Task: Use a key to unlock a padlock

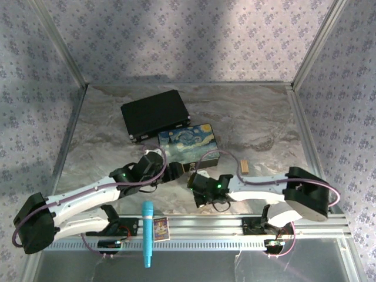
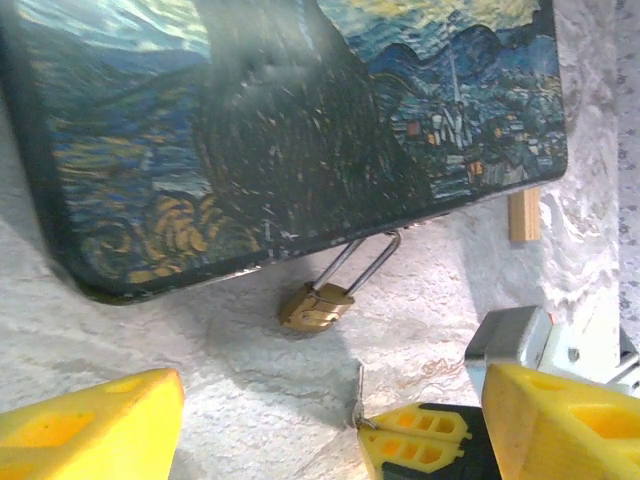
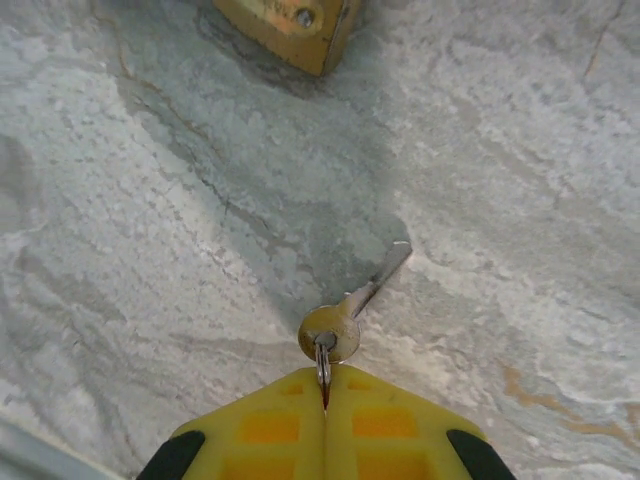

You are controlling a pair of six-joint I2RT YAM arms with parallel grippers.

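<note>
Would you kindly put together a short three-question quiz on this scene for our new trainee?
1. True or false: the right gripper is shut on the ring of the key.
2. Where does the padlock lie relative to the painted box? A: on its lid; B: on the table at its edge; C: inside it.
3. Fill in: the left gripper has its jaws ____, with nothing between them.
Key: 1 true; 2 B; 3 open.
</note>
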